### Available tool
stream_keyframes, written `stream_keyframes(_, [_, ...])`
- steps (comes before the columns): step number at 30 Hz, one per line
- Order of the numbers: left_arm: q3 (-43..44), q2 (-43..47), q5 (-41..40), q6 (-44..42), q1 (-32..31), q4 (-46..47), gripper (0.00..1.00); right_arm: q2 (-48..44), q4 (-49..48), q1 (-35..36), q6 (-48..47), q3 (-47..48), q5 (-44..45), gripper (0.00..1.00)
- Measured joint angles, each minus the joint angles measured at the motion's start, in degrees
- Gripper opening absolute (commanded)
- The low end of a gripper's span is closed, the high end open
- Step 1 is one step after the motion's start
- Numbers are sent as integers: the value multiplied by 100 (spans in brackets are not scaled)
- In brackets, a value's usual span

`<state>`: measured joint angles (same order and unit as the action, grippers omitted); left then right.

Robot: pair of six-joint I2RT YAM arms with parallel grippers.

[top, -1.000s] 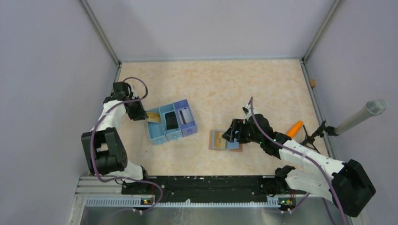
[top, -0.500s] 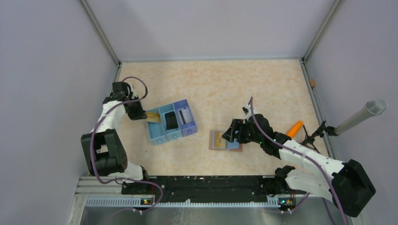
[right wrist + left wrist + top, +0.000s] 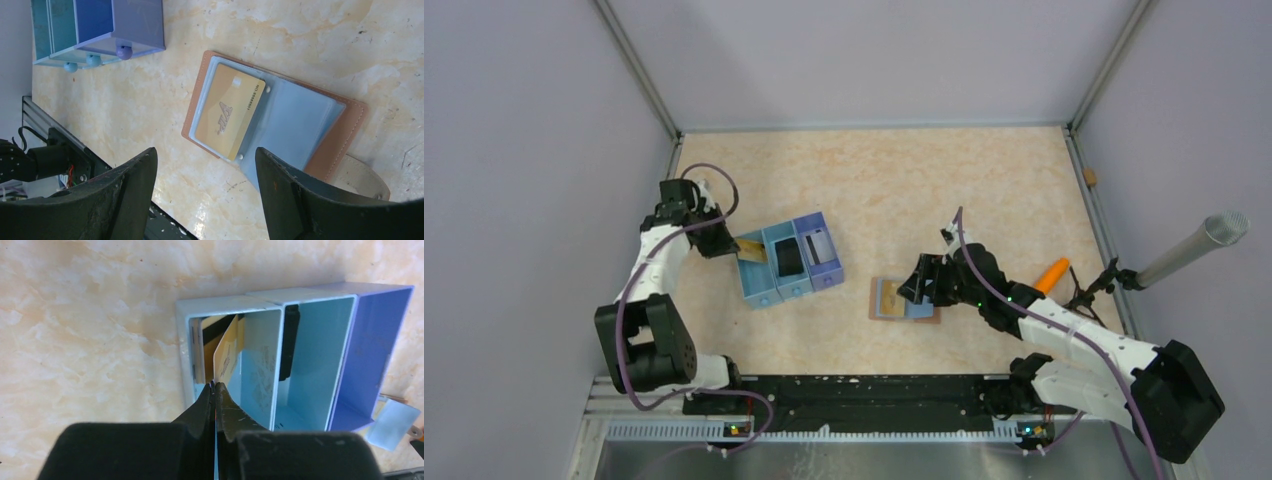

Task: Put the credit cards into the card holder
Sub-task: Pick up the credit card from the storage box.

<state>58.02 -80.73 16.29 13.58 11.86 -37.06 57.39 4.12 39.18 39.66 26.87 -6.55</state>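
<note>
The brown card holder [image 3: 880,298] lies open on the table. A yellow-gold card [image 3: 227,112] sits in its left sleeve; its right half [image 3: 295,127] is light blue, and I cannot tell sleeve from card there. My right gripper [image 3: 205,152] is open and empty just above the holder [image 3: 350,125]; in the top view it [image 3: 916,285] stands over the holder's right half. My left gripper [image 3: 214,386] is shut on the edge of a second yellow-gold card [image 3: 226,357], which stands on edge in the blue box's leftmost compartment. In the top view that gripper [image 3: 727,245] and card [image 3: 750,251] are at the box's left end.
The blue box [image 3: 822,275] with three compartments stands left of centre, with a black item [image 3: 288,345] in the middle compartment and more cards [image 3: 199,357] against the left wall. An orange carrot-shaped object [image 3: 1053,273] lies at the right. A grey cylinder on a stand [image 3: 1194,247] stands at the right edge of the table.
My left arm has risen slightly, its gripper now shut on the gold card at the box. The right arm and the card holder have not moved.
</note>
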Motion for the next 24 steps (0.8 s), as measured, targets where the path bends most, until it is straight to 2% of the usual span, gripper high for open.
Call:
stream_keyframes(10, [-278,861,459,-22,4,236,0,-101,170,0,-28,4,125,70])
stream_keyframes(19, [-719,2229,699,42,7,562,0,-120,518,0,-417,387,245,71])
stream_keyframes(24, [-723,2308,868,44,7,546,0,-114,444,0,-680,734,192,71])
